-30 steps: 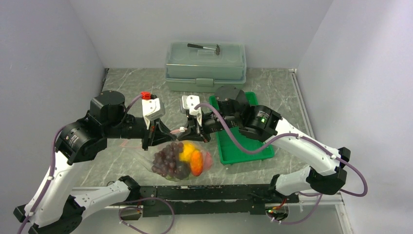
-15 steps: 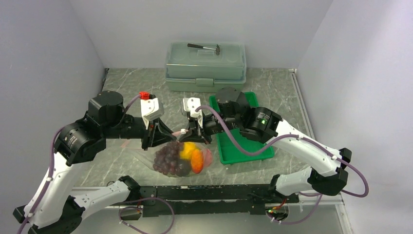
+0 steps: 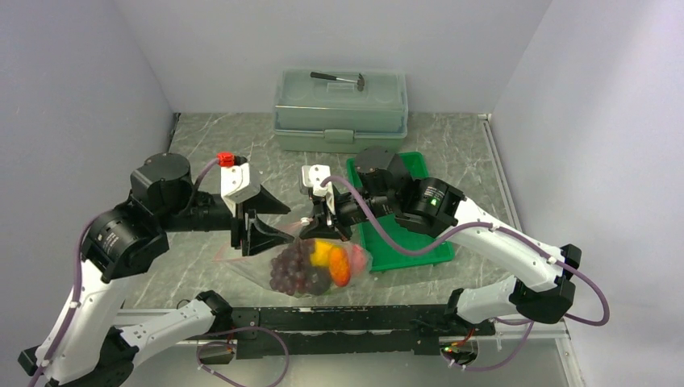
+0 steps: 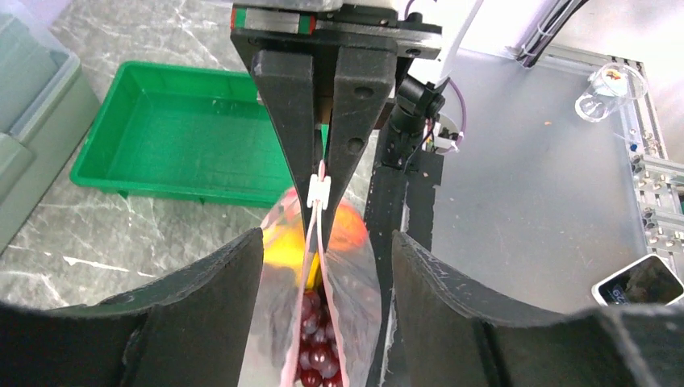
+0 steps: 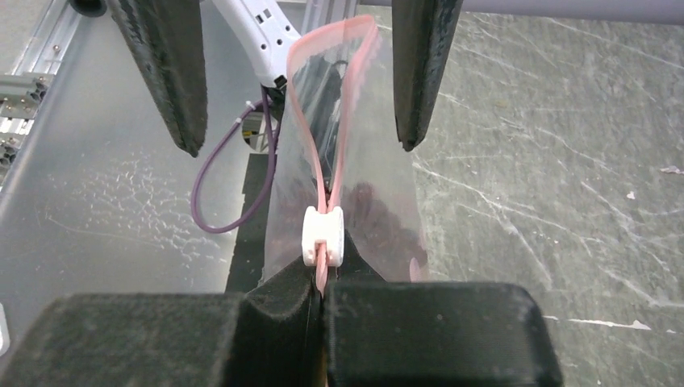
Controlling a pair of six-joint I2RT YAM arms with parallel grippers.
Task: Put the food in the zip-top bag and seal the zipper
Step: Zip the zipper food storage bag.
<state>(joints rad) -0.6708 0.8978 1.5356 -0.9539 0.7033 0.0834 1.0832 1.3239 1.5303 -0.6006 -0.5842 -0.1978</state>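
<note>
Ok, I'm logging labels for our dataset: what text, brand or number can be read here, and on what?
No readable text anywhere.
On the zip-top bag, green tray and lidded box: no print visible.
On the phone-like device: screen too blurred to read.

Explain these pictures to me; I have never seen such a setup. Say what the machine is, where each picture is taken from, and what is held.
This is a robot with two arms fixed at the near edge of a marble-patterned table. The wide picture looks down from above and behind them. The other two come from a camera on each wrist, showing its own jaws. The right arm has its jaws shut on the zipper strip of a zip-top bag, right beside the white slider. The left arm has its jaws open, one on each side of the bag. Inside are grapes and orange fruit. Behind stand a green tray and a toolbox with a hammer on it.
</note>
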